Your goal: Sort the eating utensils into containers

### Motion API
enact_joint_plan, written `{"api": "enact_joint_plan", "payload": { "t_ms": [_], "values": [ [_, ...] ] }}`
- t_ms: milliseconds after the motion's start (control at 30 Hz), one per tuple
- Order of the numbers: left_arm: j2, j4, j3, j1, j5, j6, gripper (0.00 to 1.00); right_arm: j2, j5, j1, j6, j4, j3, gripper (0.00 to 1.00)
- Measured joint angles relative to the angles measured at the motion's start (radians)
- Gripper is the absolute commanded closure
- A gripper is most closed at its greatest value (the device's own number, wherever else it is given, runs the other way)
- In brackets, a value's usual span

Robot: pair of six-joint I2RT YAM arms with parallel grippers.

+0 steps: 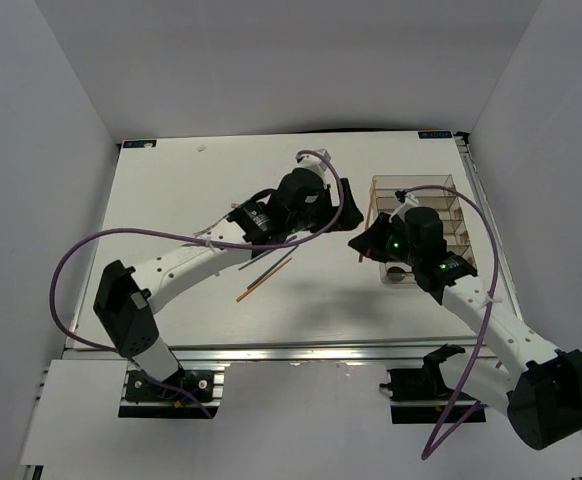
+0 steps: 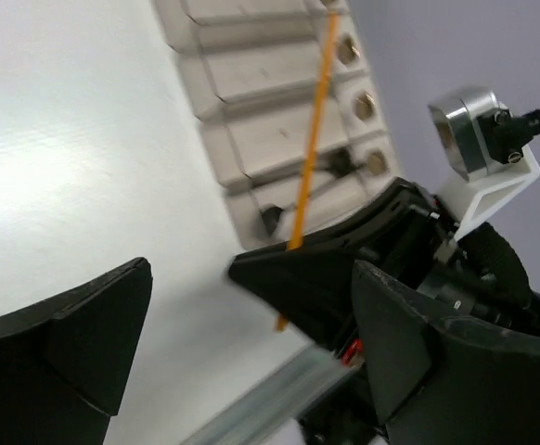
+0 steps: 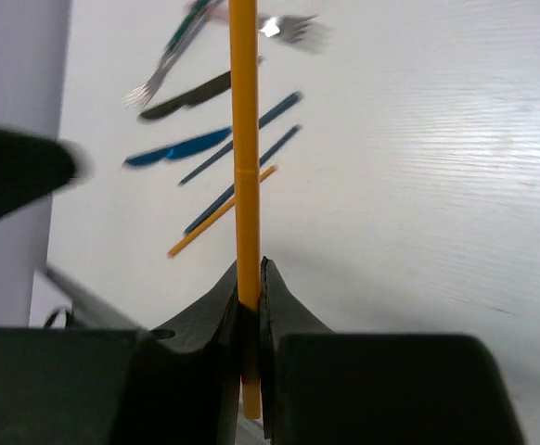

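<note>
The right claw (image 3: 250, 278) pinches an orange chopstick (image 3: 243, 139) that juts ahead of its fingertips, the left claw (image 2: 251, 278) gapes wide (empty) alongside, so the step looks like placing: next, align it with a compartment of the tray (image 1: 441, 182) just below and let go.

You find the divided tray (image 1: 449, 200) on the right of the table (image 1: 171, 200). A loose chopstick (image 1: 263, 280) lies to its left, and a spoon (image 2: 272, 219) lies in its nearest compartment.
</note>
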Motion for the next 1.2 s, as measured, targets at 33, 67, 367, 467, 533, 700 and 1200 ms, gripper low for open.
{"api": "enact_joint_plan", "payload": {
  "t_ms": [33,67,367,467,533,700,1200],
  "values": [
    [-0.004,-0.035,0.029,-0.001,-0.048,0.018,0.02,0.004,0.042,-0.01,0.024,-0.015,0.002,1.0],
    [-0.014,-0.075,0.054,-0.002,-0.109,0.038,0.02,0.009,0.09,-0.023,0.062,-0.029,0.003,1.0],
    [-0.32,-0.28,-0.001,0.005,-0.522,0.155,0.02,0.085,0.429,-0.129,0.361,-0.141,0.018,1.0],
    [-0.407,-0.304,-0.066,0.008,-0.578,0.17,0.02,0.158,0.502,-0.156,0.466,-0.192,0.058,1.0],
    [-0.432,-0.325,-0.104,0.01,-0.597,0.176,0.02,0.216,0.54,-0.172,0.529,-0.227,0.096,1.0],
    [-0.43,-0.364,-0.197,0.021,-0.623,0.185,0.02,0.342,0.587,-0.187,0.654,-0.285,0.179,1.0],
    [-0.423,-0.391,-0.303,0.036,-0.622,0.196,0.02,0.444,0.636,-0.214,0.94,-0.41,0.248,0.94]
  ]
}}
